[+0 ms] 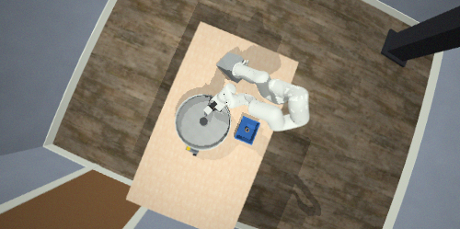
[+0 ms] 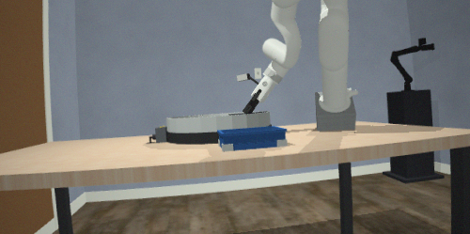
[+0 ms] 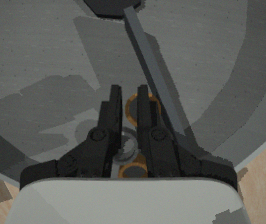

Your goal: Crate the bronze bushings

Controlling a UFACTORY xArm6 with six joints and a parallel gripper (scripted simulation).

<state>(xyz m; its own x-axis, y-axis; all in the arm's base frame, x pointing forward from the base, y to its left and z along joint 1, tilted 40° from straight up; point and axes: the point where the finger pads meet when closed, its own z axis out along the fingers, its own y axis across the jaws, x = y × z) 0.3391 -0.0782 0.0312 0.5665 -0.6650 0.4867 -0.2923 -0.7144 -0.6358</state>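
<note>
The round grey turning table (image 1: pixel 202 121) stands on the wooden table, also in the side view (image 2: pixel 218 123). My gripper (image 3: pixel 129 98) hangs tilted just above its rim side near the arm (image 2: pixel 247 109); its fingers stand a narrow gap apart with nothing between them. In the wrist view, a bronze bushing lies under the fingertips. A second bronze bushing (image 3: pixel 132 171) and a steel bushing (image 3: pixel 127 147) lie closer to the palm, partly hidden by the fingers. The blue crate (image 1: pixel 249 132) sits beside the turning table (image 2: pixel 252 137), with a small dark thing inside.
The arm's grey base (image 2: pixel 335 117) stands behind the crate. A small yellow-marked unit (image 1: pixel 189 149) sits at the table's far rim.
</note>
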